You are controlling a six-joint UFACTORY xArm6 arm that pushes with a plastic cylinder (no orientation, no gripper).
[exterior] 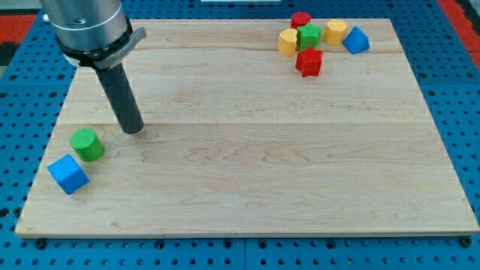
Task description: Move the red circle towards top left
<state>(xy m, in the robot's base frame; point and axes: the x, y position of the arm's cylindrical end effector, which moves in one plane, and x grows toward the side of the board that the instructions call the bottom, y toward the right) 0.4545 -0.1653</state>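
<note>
The red circle (301, 19) is a small red cylinder at the view's top right, at the back of a cluster of blocks. My tip (133, 130) rests on the wooden board (247, 150) at the view's left, far from the red circle. The tip is just right of and above a green cylinder (88, 145). A blue cube (68, 174) lies below and left of that cylinder.
The cluster at the top right also holds a yellow block (287, 42), a green star-shaped block (308, 35), a red star-shaped block (309, 62), a second yellow block (335, 31) and a blue block (356, 40). A blue pegboard (450, 90) surrounds the board.
</note>
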